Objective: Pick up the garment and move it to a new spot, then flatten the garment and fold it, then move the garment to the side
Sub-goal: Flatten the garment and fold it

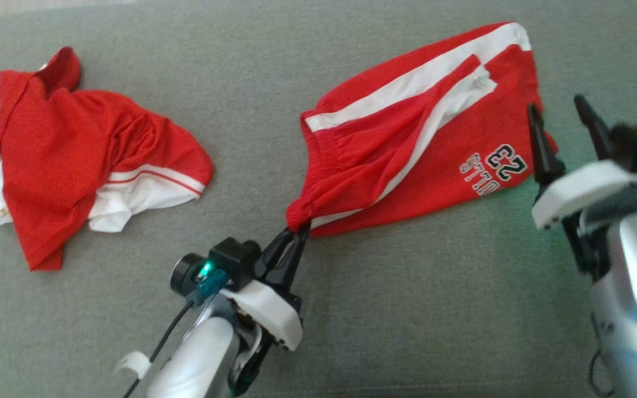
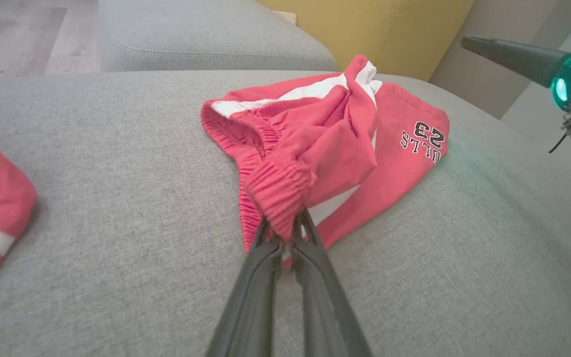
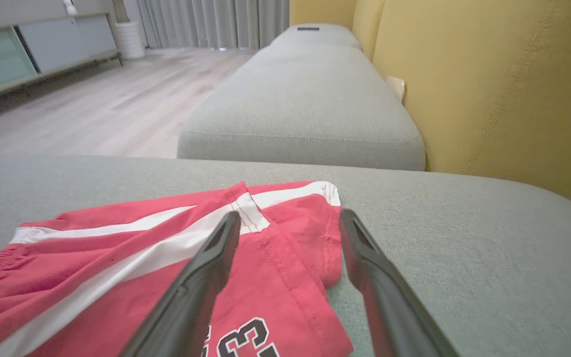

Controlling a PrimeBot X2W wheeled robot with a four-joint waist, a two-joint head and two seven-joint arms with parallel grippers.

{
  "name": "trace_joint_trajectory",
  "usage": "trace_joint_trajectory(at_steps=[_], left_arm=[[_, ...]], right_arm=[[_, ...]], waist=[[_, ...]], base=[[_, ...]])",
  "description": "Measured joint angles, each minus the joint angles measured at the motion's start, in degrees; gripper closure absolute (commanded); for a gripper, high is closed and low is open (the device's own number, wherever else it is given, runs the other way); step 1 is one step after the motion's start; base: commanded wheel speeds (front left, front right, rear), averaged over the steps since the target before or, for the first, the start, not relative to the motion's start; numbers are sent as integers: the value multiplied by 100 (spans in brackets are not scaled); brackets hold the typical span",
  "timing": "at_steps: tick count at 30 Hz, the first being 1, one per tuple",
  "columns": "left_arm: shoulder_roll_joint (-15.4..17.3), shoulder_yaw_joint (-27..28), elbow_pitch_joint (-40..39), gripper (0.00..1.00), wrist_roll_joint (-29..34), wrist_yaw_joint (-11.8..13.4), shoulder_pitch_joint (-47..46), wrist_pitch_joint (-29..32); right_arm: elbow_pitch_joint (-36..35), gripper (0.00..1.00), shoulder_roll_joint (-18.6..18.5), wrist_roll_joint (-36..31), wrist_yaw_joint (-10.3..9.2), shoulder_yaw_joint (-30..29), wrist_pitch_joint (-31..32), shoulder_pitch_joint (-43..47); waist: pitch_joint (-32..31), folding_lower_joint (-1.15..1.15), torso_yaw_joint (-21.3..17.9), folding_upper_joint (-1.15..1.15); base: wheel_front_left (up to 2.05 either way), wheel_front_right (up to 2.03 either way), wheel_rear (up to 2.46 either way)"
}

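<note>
Red shorts with white side stripes and a black "23" print lie crumpled on the grey cushion, right of centre. My left gripper is shut on the elastic waistband corner at the shorts' near-left end; in the left wrist view the gathered waistband bunches over the closed fingertips. My right gripper stands open just above the shorts' right leg hem, fingers apart. In the right wrist view that gripper hovers over the shorts near the hem corner, touching nothing.
A second red and white garment lies crumpled at the cushion's left side. Beyond the shorts a yellow backrest rises, and another grey seat cushion continues past it. Wooden floor lies off the cushion's edge.
</note>
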Motion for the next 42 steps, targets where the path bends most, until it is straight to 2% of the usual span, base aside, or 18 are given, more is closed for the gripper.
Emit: trace_joint_trajectory(at_steps=[7,14,21,30,36,37,38,39,40,42], left_arm=[[-3,-294,-94,100,-113,8,-192,0],[-3,-509,-177,100,-219,68,-370,0],[-4,-631,-185,100,-276,111,-436,0],[-4,-671,-172,100,-277,112,-478,0],[-4,-686,-171,100,-277,119,-536,0],[-4,-687,-171,100,-278,120,-536,0],[-4,-687,-171,100,-278,120,-536,0],[-4,-691,-171,100,-278,134,-536,0],[-4,-693,-171,100,-278,137,-536,0],[-4,-701,-170,100,-303,145,-536,0]], right_arm=[[933,0,-844,319,0,1233,296,-1096],[1663,0,-1300,973,0,2342,504,-1897],[2116,0,-1486,1746,0,3115,627,-2424],[2324,0,-1651,2663,0,3806,733,-2692],[2439,0,-1768,3020,0,4162,724,-2833],[2450,7,-1768,3070,0,4220,720,-2861],[2450,44,-1768,3070,0,4220,720,-2861],[2462,67,-1768,3121,0,4278,719,-2893],[2469,99,-1769,3170,0,4322,709,-2911],[2504,100,-1772,3256,0,4414,659,-2920]], waist=[[220,0,332,0],[440,0,559,0],[567,0,640,0],[593,0,661,0],[607,0,659,0],[608,0,659,0],[608,0,659,0],[609,0,658,0],[611,0,657,0],[614,0,658,0]], base=[[0,0,0],[0,0,0],[0,0,0],[0,0,0],[0,0,0],[0,0,0],[0,0,0],[0,0,0],[0,0,0],[0,0,0]])
